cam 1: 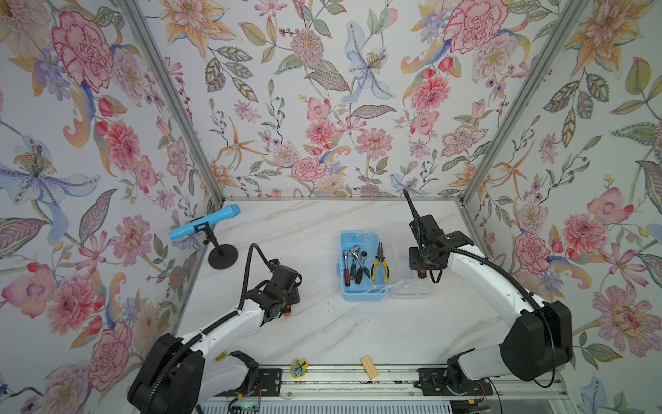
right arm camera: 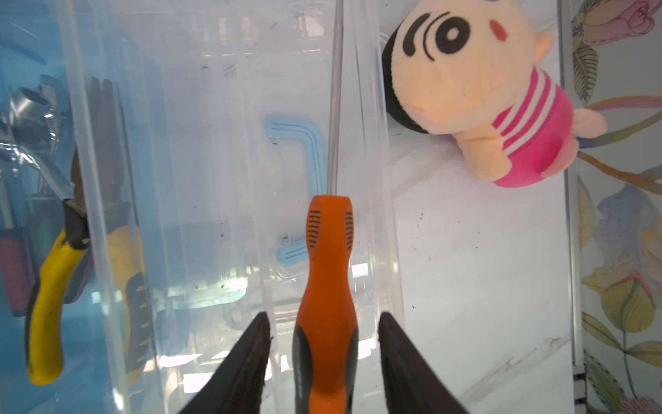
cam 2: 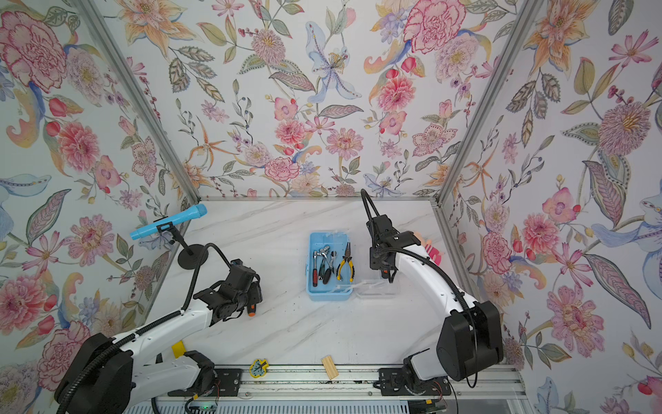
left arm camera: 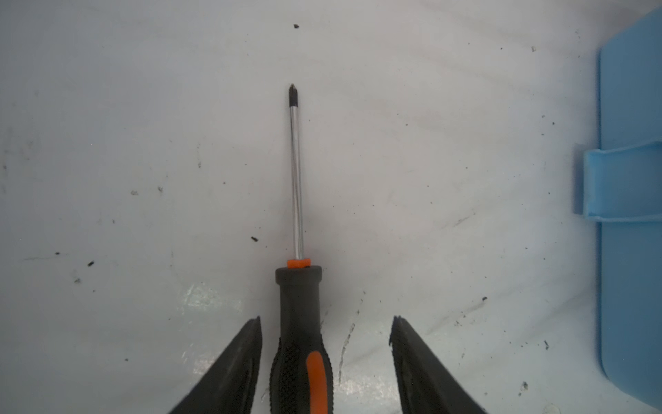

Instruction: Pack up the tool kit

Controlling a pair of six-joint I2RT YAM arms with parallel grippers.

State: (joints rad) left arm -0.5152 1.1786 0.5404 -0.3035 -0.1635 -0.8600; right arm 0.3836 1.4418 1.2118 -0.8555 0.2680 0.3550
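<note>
White marble-look tabletop (cam 1: pixel 322 333), speckled with dark crumbs, carries everything; on its front rail lie a small wood block (cam 1: pixel 369 367) and a flat yellow-and-blue piece (cam 1: pixel 298 368) too small to identify. Next in, the left gripper (left arm camera: pixel 326 319) stands released, black fingers either side of the black-and-orange screwdriver (left arm camera: pixel 300 315), which lies flat on the table, knurled rubber grip and bright steel shaft; in both top views only its orange butt peeks from under the wrist. Mid-table sits the open blue tool box (cam 1: pixel 361 294), holding yellow-handled pliers (cam 1: pixel 379 267) and chrome ratchet tools (cam 1: pixel 354 265) in a jumble hard to sort. Its clear lid (cam 1: pixel 412 290) lies beside it; over that the right gripper (right arm camera: pixel 323 314) is unclenched, gaps flanking the smooth orange screwdriver (right arm camera: pixel 327 258), whose thin shaft fades against a clear ridge and is cut off. Beyond, a pink-striped plush doll (right arm camera: pixel 483 100) is mostly hidden by the arm from above; far left, a blue microphone (cam 1: pixel 204 222) on a black stand, against floral wallpaper (cam 1: pixel 322 107)
</note>
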